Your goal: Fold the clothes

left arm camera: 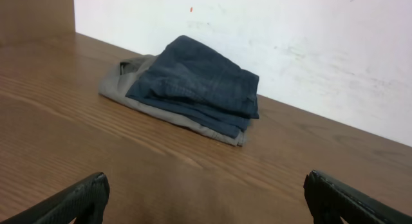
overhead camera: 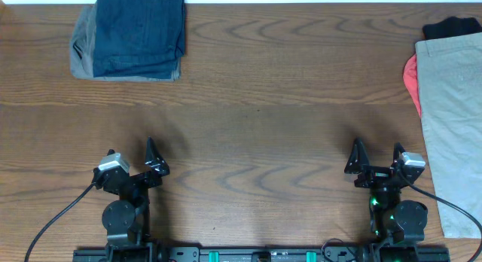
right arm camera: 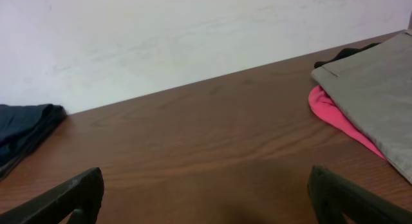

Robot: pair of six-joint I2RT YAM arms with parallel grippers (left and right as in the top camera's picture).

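The wooden table (overhead camera: 248, 89) fills the overhead view from edge to edge.

The khaki trousers (overhead camera: 456, 126) lie flat along the right edge of the overhead frame, partly cut off by it. Their long axis runs from the top of the frame to the bottom. The upper end sits just below the top right corner and the lower end reaches down beside the right arm's base. In the right wrist view the trousers (right arm camera: 376, 95) occupy the right side. The end toward the wall shows a stitched band that is probably the waistband, though the angle makes this uncertain.

The dark blue jeans (overhead camera: 139, 32) are folded at the upper left of the overhead frame, on top of a grey garment (overhead camera: 81, 51) that sticks out on the left. Both also appear at the centre of the left wrist view.

The left gripper (overhead camera: 129, 147), at lower left, has its fingers spread wide and nothing between them. The right gripper (overhead camera: 377, 145), at lower right, is equally spread and holds nothing. It stands near the trousers' left edge but apart from it.

A coral-red garment (overhead camera: 410, 77) shows from under the trousers' upper left edge. A black garment (overhead camera: 452, 26) shows at their top end.
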